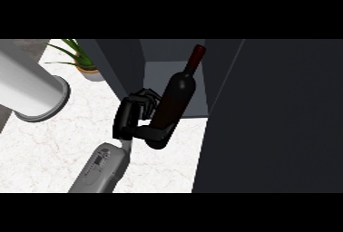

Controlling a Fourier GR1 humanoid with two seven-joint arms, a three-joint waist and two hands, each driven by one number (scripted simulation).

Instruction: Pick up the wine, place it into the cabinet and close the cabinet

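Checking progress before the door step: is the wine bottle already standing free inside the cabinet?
No, the hand is curled round the wine bottle, tilted at the cabinet opening.

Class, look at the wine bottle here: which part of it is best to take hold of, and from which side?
Grip the wine bottle round its wide lower body, from the left, as the hand does now. The bottle leans neck-first toward the open cabinet.

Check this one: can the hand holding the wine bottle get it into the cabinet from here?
Probably yes. The hand holds the bottle tilted at the cabinet opening, with nothing visible between them; the open door stands to the right.
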